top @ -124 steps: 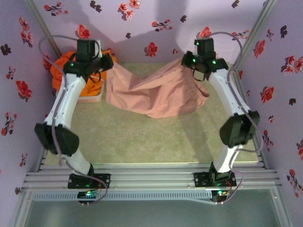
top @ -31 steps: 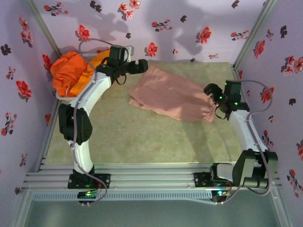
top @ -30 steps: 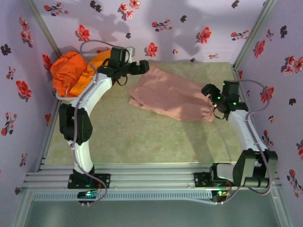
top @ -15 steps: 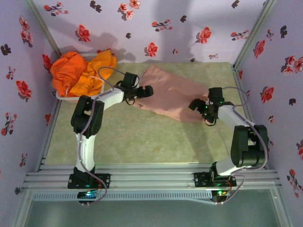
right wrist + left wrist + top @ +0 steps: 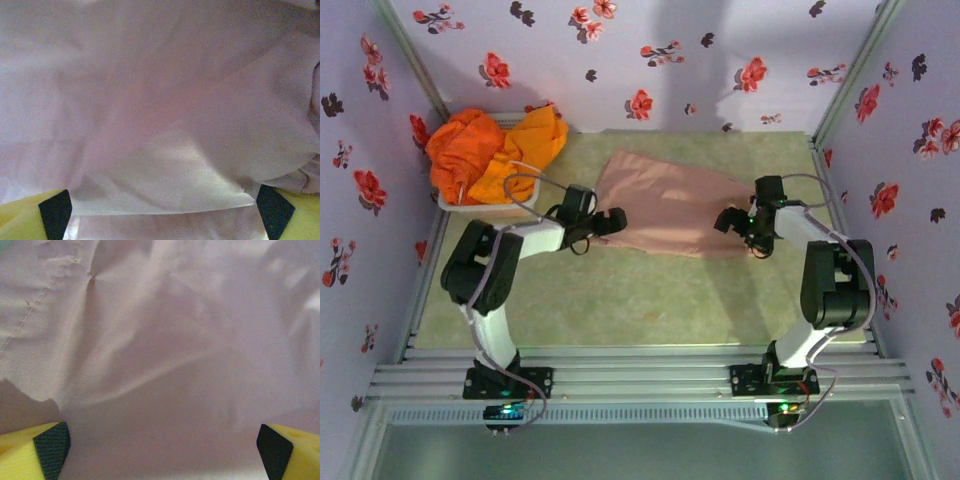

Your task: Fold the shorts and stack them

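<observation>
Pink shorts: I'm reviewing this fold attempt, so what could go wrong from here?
1. The open left hand and right hand sit low over the pink shorts; closing may pinch just one layer.
2. The cloth lies skewed and creased, so a fold could end up crooked.

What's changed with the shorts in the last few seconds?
The pink shorts, earlier held stretched in the air, now lie flat on the table. The left end effector and right end effector have let go, open, and dropped low at the shorts' opposite edges. The orange shorts stayed in the basket.
</observation>
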You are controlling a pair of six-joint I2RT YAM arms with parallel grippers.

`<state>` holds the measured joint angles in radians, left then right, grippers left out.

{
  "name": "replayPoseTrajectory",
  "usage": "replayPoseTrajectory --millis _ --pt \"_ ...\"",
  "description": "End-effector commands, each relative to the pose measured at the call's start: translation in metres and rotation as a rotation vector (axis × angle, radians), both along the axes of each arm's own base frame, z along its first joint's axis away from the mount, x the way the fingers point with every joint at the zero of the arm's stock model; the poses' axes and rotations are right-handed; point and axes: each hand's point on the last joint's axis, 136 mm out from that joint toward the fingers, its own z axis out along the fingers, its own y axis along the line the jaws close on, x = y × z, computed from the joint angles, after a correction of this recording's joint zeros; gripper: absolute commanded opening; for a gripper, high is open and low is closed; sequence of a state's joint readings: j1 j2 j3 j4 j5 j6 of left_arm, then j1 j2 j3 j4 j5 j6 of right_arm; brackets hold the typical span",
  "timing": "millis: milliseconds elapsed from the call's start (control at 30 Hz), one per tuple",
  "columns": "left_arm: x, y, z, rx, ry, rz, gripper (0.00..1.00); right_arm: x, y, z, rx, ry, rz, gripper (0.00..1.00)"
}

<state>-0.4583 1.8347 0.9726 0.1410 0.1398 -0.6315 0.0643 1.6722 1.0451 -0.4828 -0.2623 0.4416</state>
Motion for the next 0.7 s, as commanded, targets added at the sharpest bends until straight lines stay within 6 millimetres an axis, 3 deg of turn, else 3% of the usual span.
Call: replayPoseTrajectory --millis 0,133,200,333,467,567,667 --pt "-0.029 0.028 -0.015 0.01 0.049 0.096 0.99 0.001 0.01 0.001 -0.007 0.028 0.085 0.98" --pt "-0.058 0.047 -0.001 -0.004 0.018 0.144 0.99 0.002 0.017 0.01 -0.027 0.022 0.158 0.99" --pt "-0.064 0.057 0.025 -0.01 -0.034 0.168 0.99 0.004 0.02 0.025 -0.019 -0.017 0.172 0.99" --pt "-0.068 0.068 0.085 -0.05 -0.14 0.185 0.99 0.016 0.035 0.078 0.072 -0.192 0.184 0.99" --pt "-0.057 0.05 0.122 -0.1 -0.179 0.105 1.0 0.034 0.046 0.11 0.142 -0.276 0.178 0.99" --pt "-0.04 0.032 0.132 -0.144 -0.18 0.072 0.99 0.052 0.051 0.112 0.169 -0.264 0.179 0.99" --pt "-0.024 0.016 0.126 -0.179 -0.166 0.059 0.99 0.072 0.055 0.101 0.183 -0.22 0.17 0.99"
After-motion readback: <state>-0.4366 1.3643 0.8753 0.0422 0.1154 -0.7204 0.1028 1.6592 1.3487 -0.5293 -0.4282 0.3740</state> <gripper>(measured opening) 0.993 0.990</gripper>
